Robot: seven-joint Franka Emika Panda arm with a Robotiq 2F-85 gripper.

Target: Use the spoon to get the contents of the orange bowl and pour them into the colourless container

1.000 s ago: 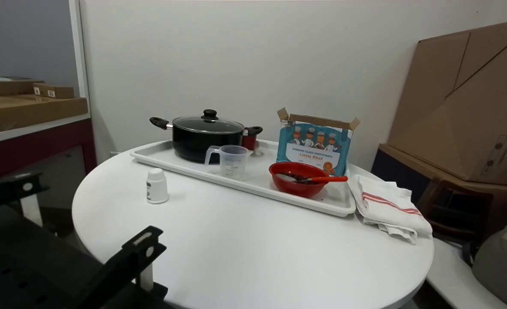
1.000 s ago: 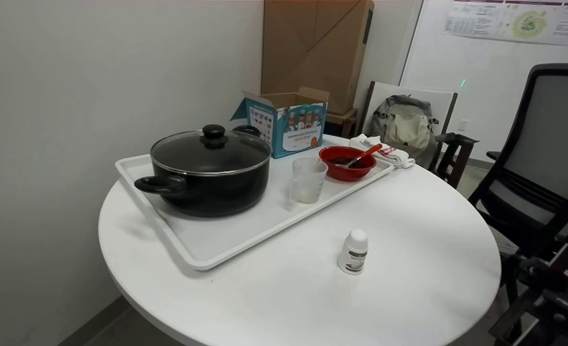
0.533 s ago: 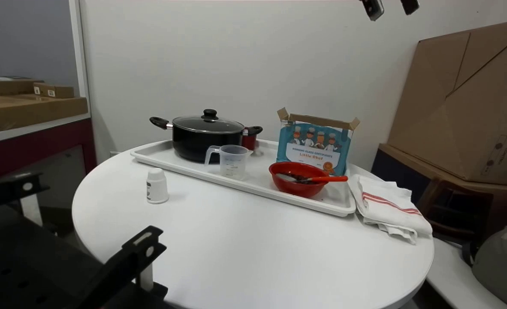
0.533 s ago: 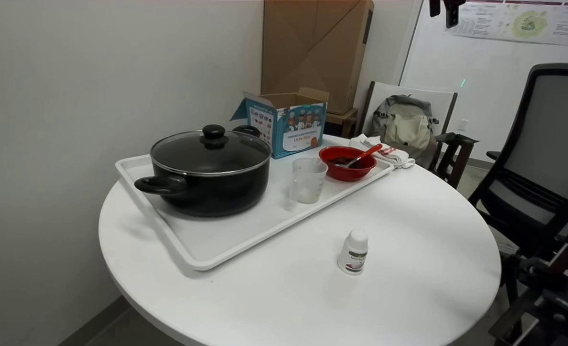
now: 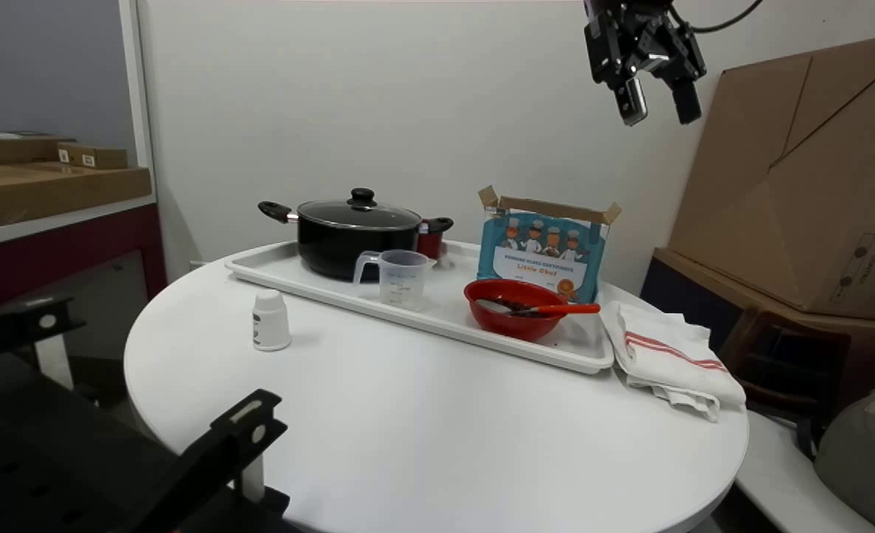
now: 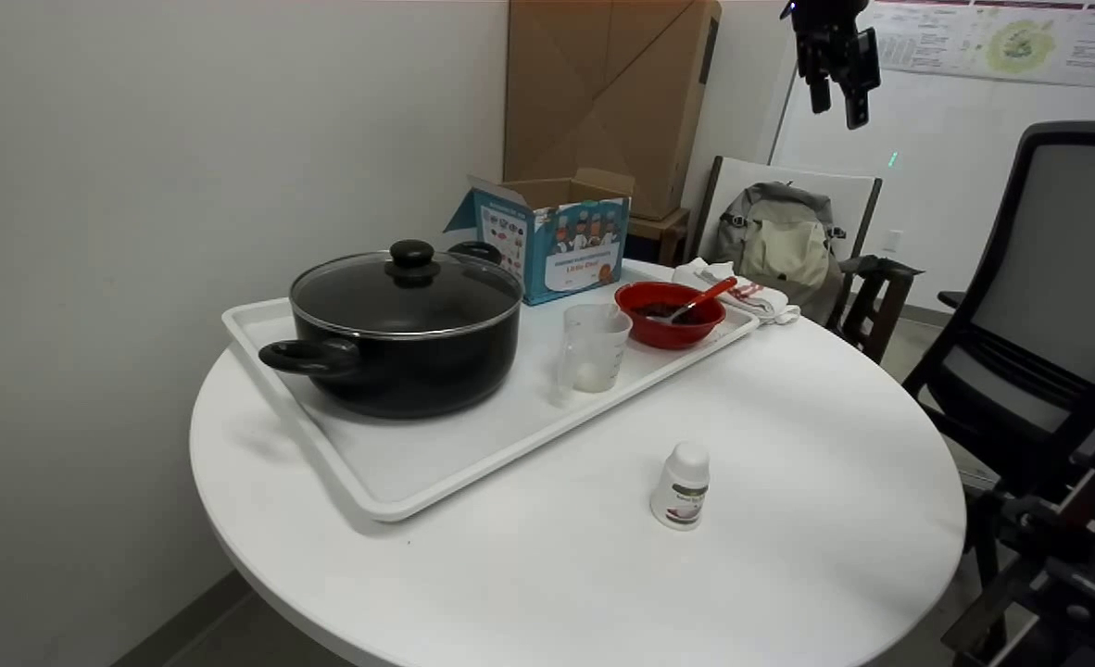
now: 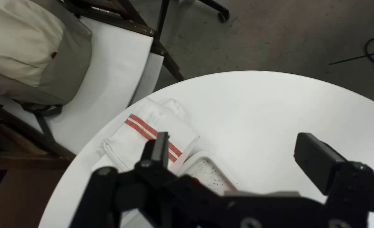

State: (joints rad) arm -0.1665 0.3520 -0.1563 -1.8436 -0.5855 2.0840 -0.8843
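The spoon [image 5: 569, 309] has a red handle and a metal head. It lies in the red-orange bowl, with its handle over the rim; it also shows in an exterior view [image 6: 716, 290]. The bowl [image 5: 510, 326] [image 6: 666, 335] holds dark small contents and stands on the tray. The see-through measuring cup [image 5: 403, 283] [image 6: 597, 345] stands beside the bowl, handle outward. My gripper [image 5: 661, 117] [image 6: 838, 113] is open and empty, high above the table and well above the bowl. In the wrist view its fingers [image 7: 315, 161] stand wide apart; a small red bit shows behind the gripper, too little to identify.
A white tray [image 5: 437, 321] [image 6: 487, 471] bears a black lidded pot [image 5: 356, 248] [image 6: 418, 371] and a blue box [image 5: 541, 252]. A folded towel [image 5: 674, 359] [image 7: 155, 120] lies by the tray's corner. A white bottle [image 5: 271, 322] [image 6: 681, 491] stands on the table. Dark specks lie on the tray [image 7: 206, 169].
The gripper has come into both exterior views from the top and moved down. It stays open. The spoon, bowl and cup have not moved.
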